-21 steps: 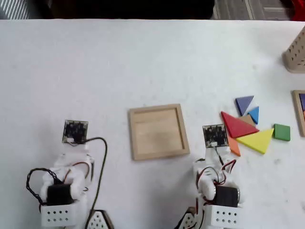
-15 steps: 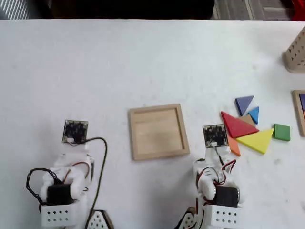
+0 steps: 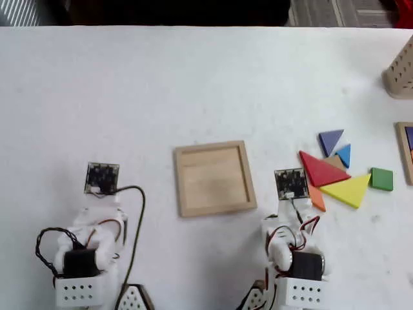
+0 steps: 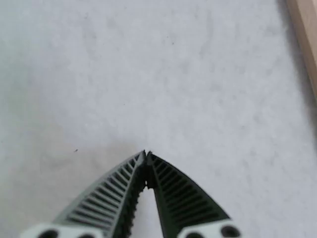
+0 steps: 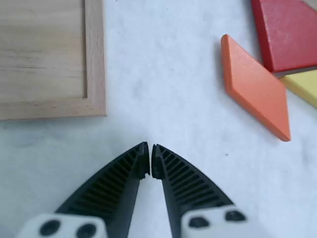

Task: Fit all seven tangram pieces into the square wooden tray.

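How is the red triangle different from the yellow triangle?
The red triangle is red and the yellow triangle is yellow. The red triangle lies nearer the wooden tray. The yellow triangle lies farther from it, with one tip by the green square. Both are big triangles of about the same size. They lie flat on the table, side by side, outside the tray.

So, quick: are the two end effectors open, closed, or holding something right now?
Left end effector: closed, holding nothing.
Right end effector: closed, holding nothing.
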